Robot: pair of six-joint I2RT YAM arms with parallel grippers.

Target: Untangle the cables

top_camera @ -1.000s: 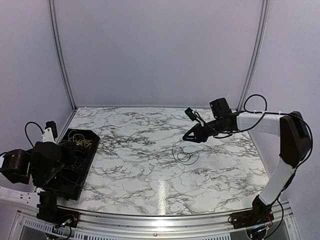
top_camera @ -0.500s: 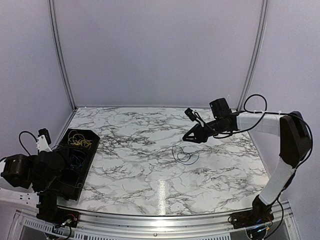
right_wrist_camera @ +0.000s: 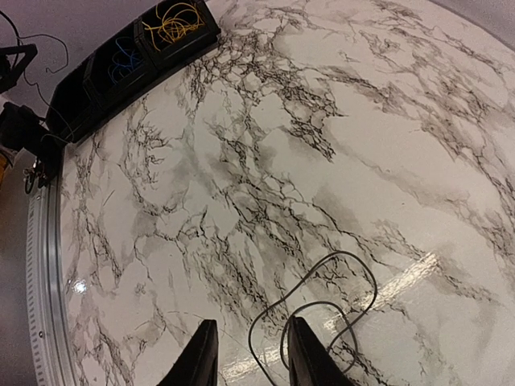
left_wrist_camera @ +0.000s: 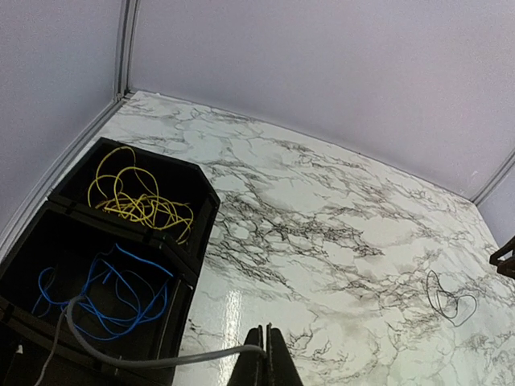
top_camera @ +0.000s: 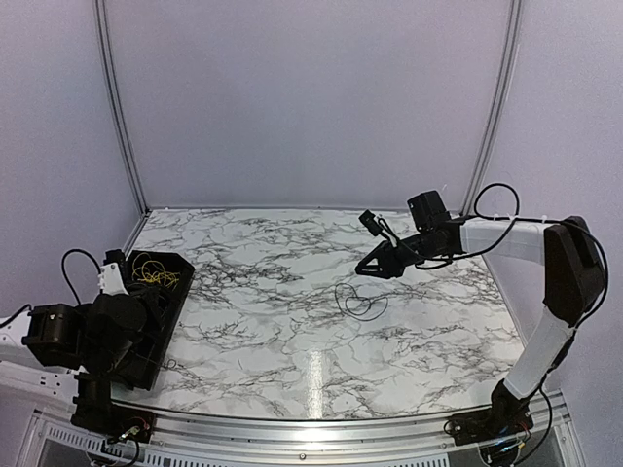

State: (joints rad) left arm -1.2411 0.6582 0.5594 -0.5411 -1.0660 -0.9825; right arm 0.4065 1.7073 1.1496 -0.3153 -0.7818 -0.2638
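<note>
Four thin cables show: a yellow cable (left_wrist_camera: 141,197) heaped in the far compartment of the black bin (left_wrist_camera: 201,233) at the left of the left wrist view, a blue cable (left_wrist_camera: 109,281) in the next compartment below it, a grey cable held in the left gripper's fingers, and a black cable (top_camera: 360,302) lying in a loose loop on the marble table (top_camera: 292,331), right of centre in the top view. The left gripper (left_wrist_camera: 267,362), at the bottom edge, has its fingers pressed together. The right gripper (top_camera: 372,265) hangs just up-frame of the black loop, fingers apart, gripping nothing.
</note>
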